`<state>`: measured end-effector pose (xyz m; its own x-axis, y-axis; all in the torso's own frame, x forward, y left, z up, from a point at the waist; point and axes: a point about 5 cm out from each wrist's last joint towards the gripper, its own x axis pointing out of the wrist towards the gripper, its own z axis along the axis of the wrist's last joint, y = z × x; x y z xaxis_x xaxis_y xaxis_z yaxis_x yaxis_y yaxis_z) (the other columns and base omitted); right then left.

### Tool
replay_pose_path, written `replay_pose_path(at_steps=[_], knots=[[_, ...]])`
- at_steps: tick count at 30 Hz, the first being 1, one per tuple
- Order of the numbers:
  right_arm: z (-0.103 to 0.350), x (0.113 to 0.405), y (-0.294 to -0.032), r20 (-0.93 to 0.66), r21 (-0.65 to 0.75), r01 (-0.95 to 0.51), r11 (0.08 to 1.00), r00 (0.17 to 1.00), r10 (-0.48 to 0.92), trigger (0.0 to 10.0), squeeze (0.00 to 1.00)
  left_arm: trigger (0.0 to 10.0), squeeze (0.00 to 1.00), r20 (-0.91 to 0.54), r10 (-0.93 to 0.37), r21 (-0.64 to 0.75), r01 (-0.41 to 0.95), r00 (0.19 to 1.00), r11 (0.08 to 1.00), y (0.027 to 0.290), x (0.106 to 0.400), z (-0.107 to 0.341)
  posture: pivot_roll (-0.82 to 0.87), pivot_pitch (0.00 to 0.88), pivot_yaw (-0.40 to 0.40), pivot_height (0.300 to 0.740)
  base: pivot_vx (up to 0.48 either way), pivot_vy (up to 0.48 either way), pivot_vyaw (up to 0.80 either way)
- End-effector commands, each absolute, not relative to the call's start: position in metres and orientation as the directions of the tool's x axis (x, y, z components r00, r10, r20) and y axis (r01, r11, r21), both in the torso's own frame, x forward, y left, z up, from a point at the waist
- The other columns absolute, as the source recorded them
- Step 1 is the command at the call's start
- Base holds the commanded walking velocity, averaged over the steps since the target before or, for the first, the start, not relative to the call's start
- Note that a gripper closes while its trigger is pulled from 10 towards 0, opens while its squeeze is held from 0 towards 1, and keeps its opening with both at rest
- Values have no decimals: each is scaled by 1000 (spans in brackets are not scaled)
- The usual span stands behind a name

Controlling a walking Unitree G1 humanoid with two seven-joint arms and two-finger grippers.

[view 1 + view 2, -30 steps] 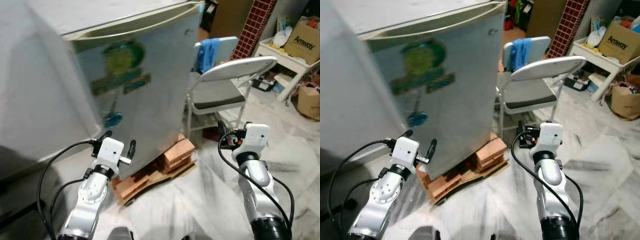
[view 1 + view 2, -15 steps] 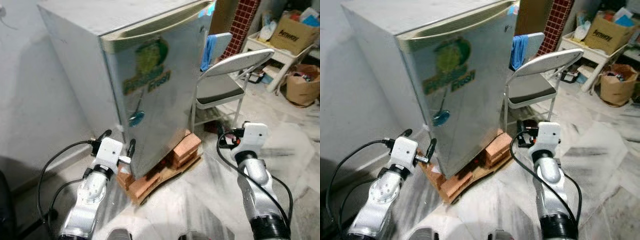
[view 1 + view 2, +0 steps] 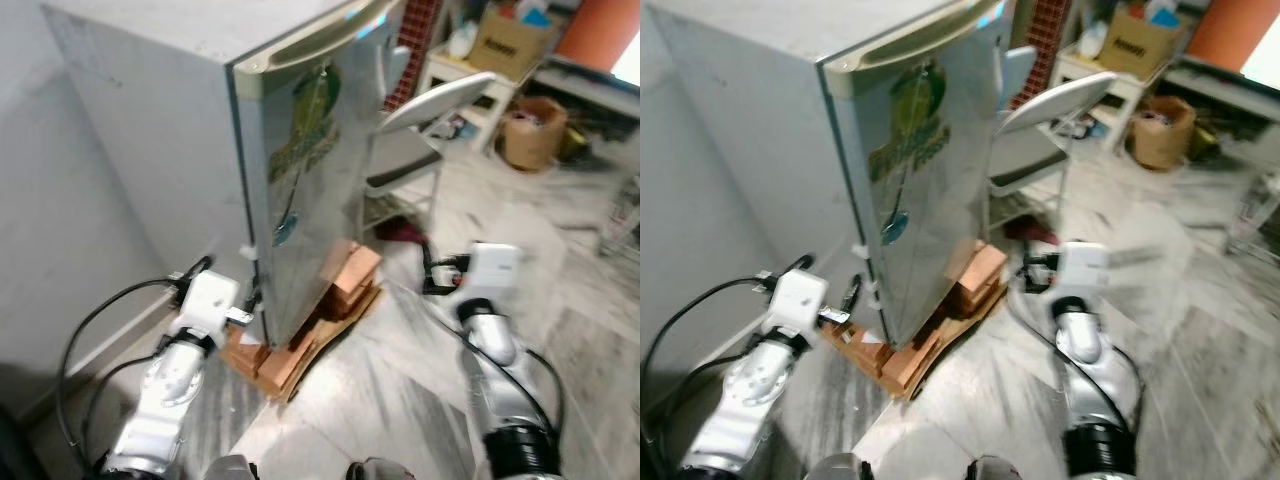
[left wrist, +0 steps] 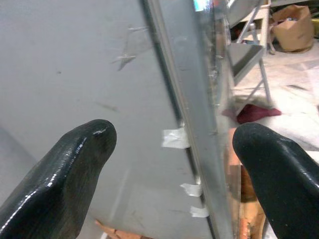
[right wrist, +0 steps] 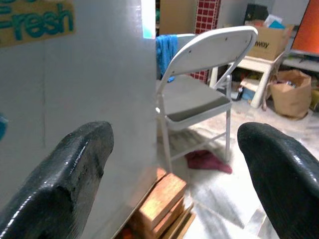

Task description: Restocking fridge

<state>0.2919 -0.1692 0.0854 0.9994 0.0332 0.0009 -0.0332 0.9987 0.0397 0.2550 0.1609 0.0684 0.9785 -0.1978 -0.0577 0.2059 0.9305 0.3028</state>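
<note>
Head views: I see the fridge (image 3: 290,170), door shut, standing on bricks (image 3: 345,285) and cardboard. My left gripper (image 3: 232,288) hangs just beside its lower front corner; my right gripper (image 3: 440,280) is held out to the fridge's right, well apart from it, on the marble floor (image 3: 420,390) side. A folding chair (image 3: 410,150) stands beyond the right gripper.

Left wrist view: fingers (image 4: 60,174) spread wide, empty; the fridge's door edge with tape scraps runs between them.

Right wrist view: fingers (image 5: 75,169) parted, empty; fridge door ahead on one side, chair and a red cloth (image 5: 207,160) ahead.
</note>
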Motion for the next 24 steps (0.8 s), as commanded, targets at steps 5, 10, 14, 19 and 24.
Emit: replay_pose_path(at_steps=[5,10,14,19,24], knots=[[91,291,-183,12,14,-4,1000,1000,4,10000,0,10000,0,-46,-230,285,233,972,930,150,256,70,88,50,-35,740,0,0,-800],[91,290,-182,12,13,-10,1000,1000,10,10000,0,10000,0,-37,-235,277,236,971,931,149,256,71,86,53,-40,740,0,306,-800],[90,289,-182,8,12,-15,1000,1000,15,10000,0,10000,0,-42,-233,267,235,972,934,149,255,69,84,53,-42,740,0,474,-800],[90,289,-182,6,13,-15,1000,1000,15,10000,0,10000,0,-33,-238,276,238,971,931,149,256,71,84,52,-42,740,0,96,-449],[90,288,-182,6,13,-15,1000,1000,15,10000,0,10000,0,-24,-235,278,232,972,932,149,258,72,82,51,-41,740,0,0,0]])
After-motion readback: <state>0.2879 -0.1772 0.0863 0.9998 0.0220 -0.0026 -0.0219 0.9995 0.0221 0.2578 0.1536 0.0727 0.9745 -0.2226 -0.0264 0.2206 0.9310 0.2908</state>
